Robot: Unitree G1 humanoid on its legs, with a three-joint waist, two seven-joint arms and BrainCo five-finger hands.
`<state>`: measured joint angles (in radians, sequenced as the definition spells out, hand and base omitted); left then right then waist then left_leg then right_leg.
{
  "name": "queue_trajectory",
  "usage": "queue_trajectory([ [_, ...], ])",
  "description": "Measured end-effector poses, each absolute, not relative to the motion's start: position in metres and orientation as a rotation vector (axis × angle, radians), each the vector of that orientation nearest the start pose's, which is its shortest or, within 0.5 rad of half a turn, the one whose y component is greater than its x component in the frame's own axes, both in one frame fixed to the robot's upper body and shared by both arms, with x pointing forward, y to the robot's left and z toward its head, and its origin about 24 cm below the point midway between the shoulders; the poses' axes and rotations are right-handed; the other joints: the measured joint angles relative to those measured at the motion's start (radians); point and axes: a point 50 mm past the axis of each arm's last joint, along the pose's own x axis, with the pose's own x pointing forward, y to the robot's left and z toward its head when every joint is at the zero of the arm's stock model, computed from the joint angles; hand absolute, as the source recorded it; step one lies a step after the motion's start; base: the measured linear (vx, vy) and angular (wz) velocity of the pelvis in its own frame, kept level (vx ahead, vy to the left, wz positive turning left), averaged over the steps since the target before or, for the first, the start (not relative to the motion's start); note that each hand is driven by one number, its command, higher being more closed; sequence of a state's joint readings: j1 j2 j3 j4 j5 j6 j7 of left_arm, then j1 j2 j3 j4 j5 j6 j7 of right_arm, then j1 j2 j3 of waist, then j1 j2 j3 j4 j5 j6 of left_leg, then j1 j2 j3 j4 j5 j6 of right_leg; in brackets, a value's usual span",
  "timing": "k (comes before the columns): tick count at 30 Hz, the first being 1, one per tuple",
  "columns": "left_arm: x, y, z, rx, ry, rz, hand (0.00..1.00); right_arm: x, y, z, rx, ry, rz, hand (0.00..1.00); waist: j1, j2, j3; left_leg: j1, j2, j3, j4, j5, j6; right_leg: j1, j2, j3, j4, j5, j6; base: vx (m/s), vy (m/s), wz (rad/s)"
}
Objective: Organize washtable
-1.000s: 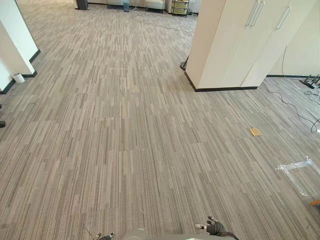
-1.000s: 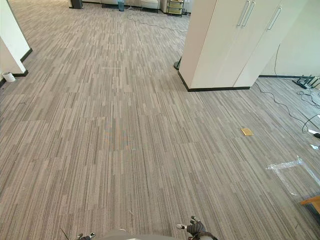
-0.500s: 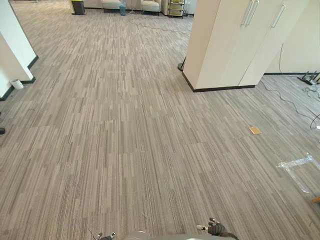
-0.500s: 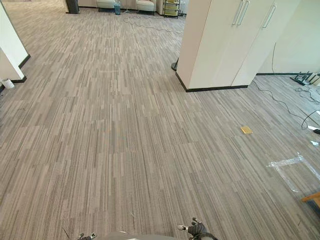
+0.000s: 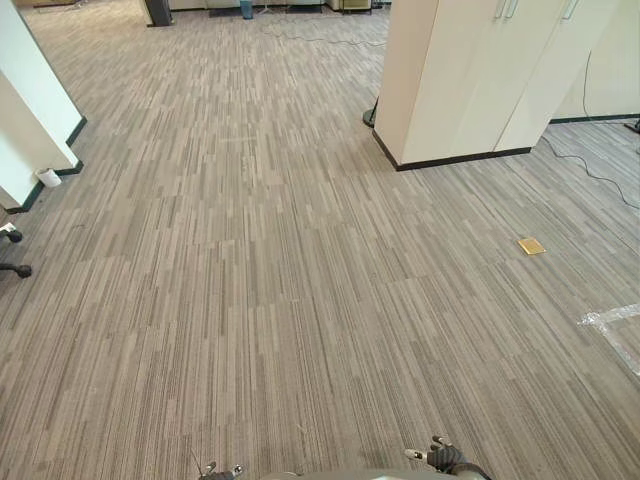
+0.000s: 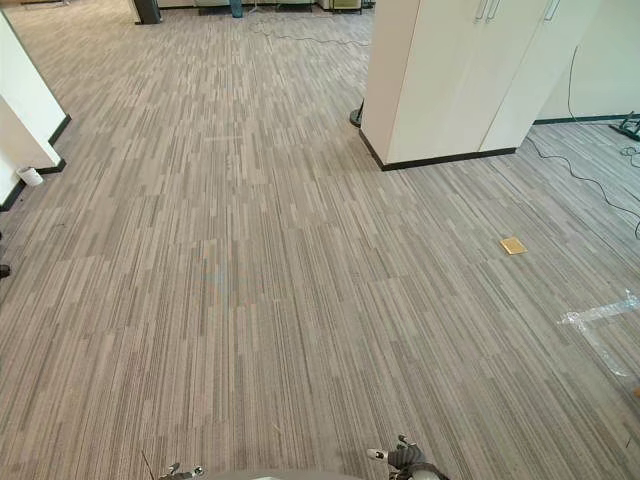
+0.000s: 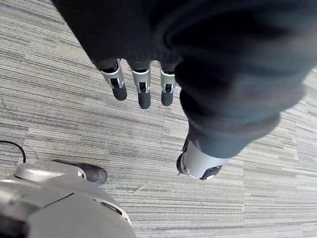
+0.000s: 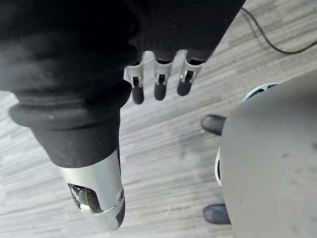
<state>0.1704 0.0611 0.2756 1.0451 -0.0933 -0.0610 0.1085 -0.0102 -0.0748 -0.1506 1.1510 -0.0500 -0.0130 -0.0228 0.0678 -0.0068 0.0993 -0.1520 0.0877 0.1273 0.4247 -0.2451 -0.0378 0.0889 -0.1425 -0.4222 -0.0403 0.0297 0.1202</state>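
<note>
No washtable or any of its items is in sight; striped grey carpet (image 5: 260,300) stretches ahead. My left hand (image 7: 143,94) hangs over the carpet with its fingers straight and nothing in it. My right hand (image 8: 158,87) hangs the same way, fingers relaxed and holding nothing. Both hands peek in at the bottom edge of the eye views, the left hand (image 5: 215,470) and the right hand (image 5: 445,458).
A tall cream cabinet (image 5: 470,80) stands ahead on the right. A white wall corner (image 5: 30,110) juts in at the left, with a small white cup (image 5: 48,177) and a chair castor (image 5: 14,268) nearby. A small yellow square (image 5: 531,245), clear tape (image 5: 612,320) and a cable (image 6: 590,180) lie on the right.
The whole picture has shifted, so the camera has moved: the cabinet sits higher and a chair castor has come in at the left. Both hands hang as before.
</note>
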Motion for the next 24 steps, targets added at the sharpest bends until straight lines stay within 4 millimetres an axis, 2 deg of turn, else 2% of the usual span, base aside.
queue_trajectory([
  [1, 0.061, 0.217, -0.163, -0.112, 1.106, 0.499, 0.0, 0.111, -0.198, -0.161, -0.046, 1.121, -0.168, 0.0, 0.001, 0.013, 0.029, -0.056, 0.026, 0.015, 0.1, -0.009, -0.017, 0.016, 0.008, -0.041, -0.006, -0.02, -0.005, -0.22, 0.054, 0.63],
  [3, 0.064, 0.219, -0.161, -0.107, 1.095, 0.5, 0.0, 0.11, -0.201, -0.161, -0.052, 1.123, -0.176, 0.0, 0.008, 0.001, 0.063, -0.095, 0.046, 0.087, 0.178, 0.014, -0.056, 0.038, -0.003, -0.075, -0.016, -0.025, 0.003, -0.13, 0.055, 0.62],
  [4, 0.063, 0.222, -0.161, -0.105, 1.096, 0.511, 0.0, 0.11, -0.204, -0.161, -0.052, 1.122, -0.185, 0.0, 0.026, -0.023, 0.086, -0.126, 0.047, 0.135, 0.21, 0.035, -0.089, 0.044, -0.026, -0.08, -0.014, -0.026, 0.004, -0.04, 0.068, 0.32],
  [5, 0.063, 0.222, -0.161, -0.109, 1.095, 0.517, 0.0, 0.11, -0.208, -0.16, -0.059, 1.123, -0.192, 0.0, 0.032, -0.026, 0.087, -0.135, 0.04, 0.148, 0.169, 0.01, -0.056, 0.027, -0.039, -0.089, -0.015, -0.03, 0.009, -0.1, 0.098, 0.2],
  [6, 0.059, 0.219, -0.162, -0.123, 1.101, 0.523, 0.0, 0.111, -0.214, -0.159, -0.071, 1.116, -0.203, 0.0, 0.036, -0.009, 0.079, -0.128, 0.041, 0.131, 0.058, 0.005, -0.055, 0.007, -0.033, -0.099, -0.019, -0.028, 0.019, -0.06, 0.092, 0.02],
  [7, 0.056, 0.215, -0.163, -0.149, 1.108, 0.535, 0.0, 0.117, -0.214, -0.157, -0.078, 1.103, -0.201, 0.0, 0.056, -0.005, 0.078, -0.125, 0.017, 0.154, -0.018, 0.021, 0.017, 0.011, -0.028, -0.103, -0.056, -0.021, 0.032, -0.01, 0.073, -0.1],
  [8, 0.058, 0.215, -0.163, -0.157, 1.1, 0.545, 0.0, 0.122, -0.215, -0.155, -0.084, 1.091, -0.197, 0.0, 0.062, -0.007, 0.085, -0.122, 0.014, 0.17, -0.048, 0.028, 0.013, -0.008, -0.04, -0.123, -0.009, -0.027, 0.023, 0.16, 0.078, -0.03],
  [9, 0.058, 0.221, -0.161, -0.152, 1.088, 0.563, 0.0, 0.129, -0.214, -0.154, -0.086, 1.075, -0.193, 0.0, 0.071, -0.018, 0.099, -0.114, 0.006, 0.195, -0.091, 0.063, 0.007, -0.021, -0.067, -0.149, 0.112, -0.068, 0.013, 0.24, 0.064, 0.02],
  [10, 0.057, 0.224, -0.161, -0.156, 1.087, 0.578, 0.0, 0.128, -0.212, -0.154, -0.072, 1.076, -0.199, 0.0, 0.084, -0.047, 0.106, -0.111, -0.013, 0.211, -0.089, 0.069, 0.034, 0.008, -0.074, -0.153, 0.141, -0.109, 0.017, 0.24, 0.055, 0.05],
  [11, 0.056, 0.227, -0.16, -0.155, 1.087, 0.587, 0.0, 0.13, -0.209, -0.154, -0.064, 1.071, -0.2, 0.0, 0.091, -0.063, 0.109, -0.115, -0.018, 0.217, -0.069, 0.061, 0.057, 0.028, -0.074, -0.155, 0.137, -0.125, 0.023, 0.21, -0.002, -0.06],
  [12, 0.051, 0.234, -0.16, -0.154, 1.092, 0.619, 0.0, 0.132, -0.204, -0.154, -0.056, 1.062, -0.198, 0.0, 0.093, -0.08, 0.117, -0.117, -0.018, 0.22, -0.002, 0.02, 0.107, 0.059, -0.075, -0.157, 0.118, -0.14, 0.049, 0.14, -0.005, -0.14],
  [13, 0.047, 0.233, -0.16, -0.163, 1.105, 0.628, 0.0, 0.131, -0.202, -0.155, -0.052, 1.062, -0.201, 0.0, 0.093, -0.083, 0.113, -0.118, -0.012, 0.216, 0.04, -0.018, 0.113, 0.067, -0.082, -0.152, 0.139, -0.156, 0.077, 0.15, 0.047, -0.23],
  [14, 0.043, 0.23, -0.162, -0.166, 1.118, 0.623, 0.0, 0.13, -0.201, -0.155, -0.042, 1.061, -0.207, 0.0, 0.084, -0.077, 0.107, -0.11, 0.004, 0.22, 0.073, -0.067, 0.102, 0.049, -0.094, -0.143, 0.23, -0.168, 0.095, 0.11, 0.101, -0.25],
  [15, 0.042, 0.231, -0.162, -0.16, 1.121, 0.62, 0.0, 0.129, -0.201, -0.155, -0.031, 1.062, -0.215, 0.0, 0.08, -0.077, 0.107, -0.098, 0.004, 0.22, 0.072, -0.082, 0.104, 0.028, -0.112, -0.135, 0.301, -0.174, 0.096, 0.15, 0.166, -0.23],
  [16, 0.042, 0.231, -0.162, -0.142, 1.131, 0.606, 0.0, 0.125, -0.201, -0.157, -0.016, 1.071, -0.228, 0.0, 0.075, -0.078, 0.108, -0.066, -0.004, 0.223, 0.06, -0.095, 0.107, -0.055, -0.172, -0.097, 0.527, -0.181, 0.016, 0.18, 0.191, -0.05],
  [17, 0.042, 0.23, -0.162, -0.112, 1.144, 0.574, 0.0, 0.114, -0.199, -0.16, 0.001, 1.099, -0.239, 0.0, 0.058, -0.081, 0.109, -0.021, -0.013, 0.218, 0.049, -0.11, 0.104, -0.162, -0.2, 0.022, 0.763, -0.142, -0.035, 0.2, 0.181, 0.08],
  [18, 0.043, 0.233, -0.161, -0.089, 1.145, 0.563, 0.0, 0.111, -0.195, -0.162, 0.019, 1.108, -0.239, 0.0, 0.051, -0.073, 0.114, 0.004, -0.019, 0.209, 0.033, -0.115, 0.102, -0.208, -0.188, 0.087, 0.865, -0.135, -0.005, 0.24, 0.119, 0.29],
  [19, 0.044, 0.238, -0.16, -0.063, 1.141, 0.559, 0.0, 0.111, -0.194, -0.161, 0.077, 1.095, -0.283, 0.0, 0.025, -0.084, 0.109, 0.059, -0.027, 0.189, -0.003, -0.123, 0.113, -0.275, -0.139, 0.154, 0.987, -0.147, 0.025, 0.41, 0.09, 0.71],
  [20, 0.058, 0.24, -0.157, -0.011, 1.107, 0.51, 0.0, 0.11, -0.196, -0.161, 0.076, 1.089, -0.289, 0.0, -0.005, -0.086, 0.108, 0.127, -0.033, 0.14, -0.051, -0.124, 0.115, -0.335, -0.089, 0.12, 1.01, -0.186, 0.009, 0.51, 0.082, 0.99],
  [21, 0.075, 0.236, -0.154, 0.007, 1.065, 0.472, 0.0, 0.11, -0.199, -0.16, 0.081, 1.077, -0.305, 0.0, -0.011, -0.084, 0.11, 0.15, -0.035, 0.111, -0.067, -0.127, 0.108, -0.379, -0.082, 0.056, 0.946, -0.223, -0.01, 0.49, 0.059, 1.16],
  [22, 0.084, 0.236, -0.152, 0.035, 1.047, 0.444, 0.0, 0.11, -0.2, -0.16, 0.086, 1.071, -0.318, 0.0, -0.02, -0.082, 0.109, 0.159, -0.032, 0.084, -0.067, -0.133, 0.104, -0.399, -0.081, -0.002, 0.837, -0.226, -0.018, 0.43, 0.01, 1.09],
  [23, 0.092, 0.235, -0.15, 0.044, 1.028, 0.43, 0.0, 0.11, -0.202, -0.159, 0.099, 1.066, -0.336, 0.0, -0.03, -0.081, 0.11, 0.172, -0.026, 0.053, -0.065, -0.144, 0.093, -0.414, -0.075, -0.054, 0.66, -0.215, -0.027, 0.49, -0.023, 1.06],
  [24, 0.101, 0.234, -0.148, 0.044, 1.007, 0.421, 0.0, 0.109, -0.203, -0.159, 0.111, 1.064, -0.351, 0.0, -0.028, -0.076, 0.111, 0.19, -0.01, 0.028, -0.062, -0.16, 0.067, -0.428, -0.052, -0.077, 0.476, -0.18, -0.036, 0.52, -0.04, 0.88],
])
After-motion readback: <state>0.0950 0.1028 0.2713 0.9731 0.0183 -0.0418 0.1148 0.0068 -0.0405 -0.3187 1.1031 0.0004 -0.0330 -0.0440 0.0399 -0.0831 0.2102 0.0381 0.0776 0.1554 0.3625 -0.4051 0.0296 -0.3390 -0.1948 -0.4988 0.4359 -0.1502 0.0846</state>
